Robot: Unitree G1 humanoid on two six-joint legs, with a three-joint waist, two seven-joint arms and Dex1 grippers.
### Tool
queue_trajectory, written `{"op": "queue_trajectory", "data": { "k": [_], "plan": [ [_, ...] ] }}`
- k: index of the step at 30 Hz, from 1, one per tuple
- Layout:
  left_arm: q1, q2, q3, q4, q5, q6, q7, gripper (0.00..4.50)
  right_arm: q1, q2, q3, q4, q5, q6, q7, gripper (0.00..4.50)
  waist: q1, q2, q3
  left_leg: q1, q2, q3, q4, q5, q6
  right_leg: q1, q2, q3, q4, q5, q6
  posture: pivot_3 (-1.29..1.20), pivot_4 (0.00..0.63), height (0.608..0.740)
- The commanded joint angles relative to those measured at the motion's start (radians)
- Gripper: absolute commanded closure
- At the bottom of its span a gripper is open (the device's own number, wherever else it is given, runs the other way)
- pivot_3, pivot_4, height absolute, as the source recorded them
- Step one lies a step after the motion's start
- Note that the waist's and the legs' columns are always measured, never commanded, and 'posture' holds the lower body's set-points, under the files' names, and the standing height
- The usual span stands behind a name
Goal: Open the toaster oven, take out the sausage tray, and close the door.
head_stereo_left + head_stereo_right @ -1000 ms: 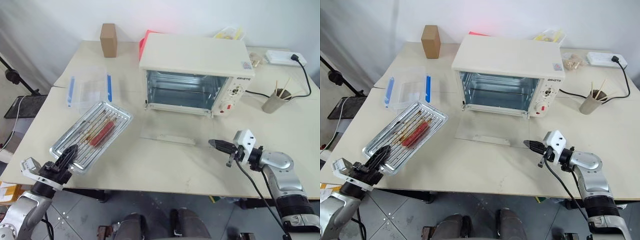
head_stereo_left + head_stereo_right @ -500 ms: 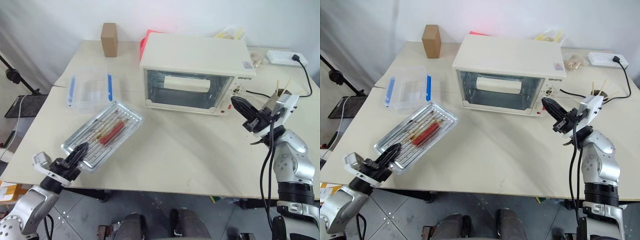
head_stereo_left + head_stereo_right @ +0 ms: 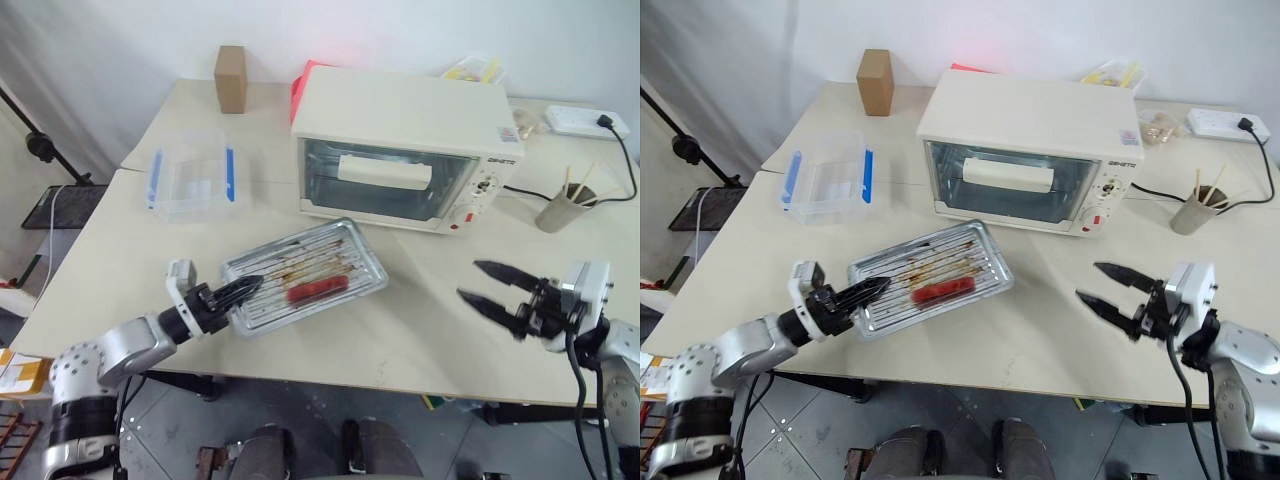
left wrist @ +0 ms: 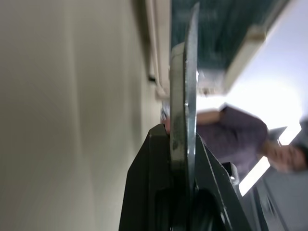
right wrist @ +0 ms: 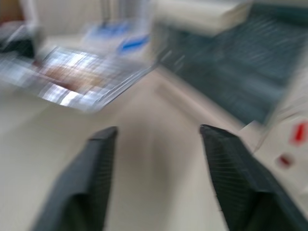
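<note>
Here, left hand [image 3: 243, 291] pinching sausage tray [image 3: 305, 288] rim, edge-on from wrist, right hand [image 3: 490, 287] wide.

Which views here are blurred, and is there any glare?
Right wrist view: motion-smeared throughout, the sausage tray streaked. Left wrist view: soft, with a bright blown-out patch beside the tray edge. Both eye views: sharp, with a reddish glow on the wall above the toaster oven.
</note>
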Motion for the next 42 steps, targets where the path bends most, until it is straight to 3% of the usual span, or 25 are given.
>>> {"op": "queue_trajectory", "data": {
  "k": [1, 2, 10, 15, 19, 28, 34, 38, 42],
  "plan": [
    [-0.102, 0.009, -0.100, 0.069, 0.182, 0.062, -0.153, 4.50, 0.102, 0.001, -0.074, -0.051, -0.006, -0.079, 0.037, 0.24, -0.004, 0.000, 0.000, 0.000, 0.000, 0.000, 0.000, 0.000, 0.000, 0.000, 0.000, 0.000, 0.000, 0.000, 0.000, 0.00, 0.150, 0.740],
    [-0.153, -0.001, -0.135, 0.111, 0.249, 0.065, -0.202, 4.50, 0.141, 0.007, -0.087, -0.062, -0.008, -0.090, 0.035, 0.05, -0.004, 0.001, 0.000, 0.000, 0.000, 0.000, 0.000, 0.000, 0.000, 0.000, 0.000, 0.000, 0.000, 0.000, 0.000, 0.00, 0.150, 0.740],
    [-0.405, -0.092, -0.356, 0.316, 0.676, 0.020, -0.570, 4.50, 0.330, 0.039, -0.152, -0.164, 0.007, -0.098, -0.019, 0.05, 0.027, 0.003, -0.001, 0.007, -0.002, 0.000, 0.000, -0.001, -0.004, 0.007, -0.001, 0.000, -0.001, 0.000, 0.001, 0.00, 0.150, 0.740],
    [-0.478, -0.134, -0.433, 0.397, 0.867, -0.016, -0.753, 4.50, 0.373, 0.035, -0.181, -0.210, 0.040, -0.055, -0.052, 0.05, 0.035, 0.007, -0.003, 0.008, -0.002, 0.000, -0.001, -0.004, -0.005, 0.009, -0.003, 0.000, -0.005, 0.001, 0.002, 0.00, 0.150, 0.740],
    [-0.551, -0.194, -0.453, 0.483, 0.989, -0.038, -0.803, 4.50, 0.330, -0.017, -0.197, -0.179, 0.043, -0.016, -0.054, 0.05, 0.036, 0.008, -0.004, 0.008, -0.002, -0.001, -0.001, -0.004, -0.002, 0.010, -0.003, 0.000, -0.006, 0.001, 0.002, 0.00, 0.150, 0.740],
    [-0.528, -0.171, -0.385, 0.400, 1.077, 0.019, -0.873, 1.86, 0.344, -0.046, -0.222, -0.157, 0.052, 0.023, -0.009, 0.00, 0.022, 0.008, -0.004, 0.000, -0.002, -0.001, -0.003, -0.005, 0.002, 0.003, -0.004, -0.001, -0.009, 0.001, 0.003, 0.00, 0.150, 0.740],
    [-0.396, 0.023, -0.397, 0.149, 1.134, -0.091, -0.976, 0.14, 0.310, -0.087, -0.229, -0.116, 0.069, 0.033, 0.054, 0.00, -0.012, 0.007, -0.004, 0.002, 0.000, -0.001, -0.003, -0.004, 0.001, 0.004, -0.001, 0.000, -0.007, 0.001, 0.003, 0.00, 0.150, 0.740],
    [-0.228, 0.177, -0.368, -0.010, 1.249, -0.533, -1.175, 0.03, 0.282, -0.106, -0.228, -0.095, 0.084, 0.039, 0.097, 0.00, -0.031, 0.007, -0.003, 0.012, 0.000, 0.001, -0.014, 0.000, -0.006, 0.007, -0.001, 0.002, -0.007, 0.000, 0.001, 0.00, 0.150, 0.740],
    [-0.165, 0.202, -0.249, 0.020, 1.277, -0.825, -1.250, 0.03, 0.273, -0.123, -0.237, -0.090, 0.096, 0.051, 0.137, 0.00, -0.025, 0.008, -0.003, 0.012, 0.001, 0.000, -0.017, 0.001, -0.007, 0.005, -0.001, 0.001, -0.007, -0.002, -0.002, 0.00, 0.150, 0.740]
  ]
}}
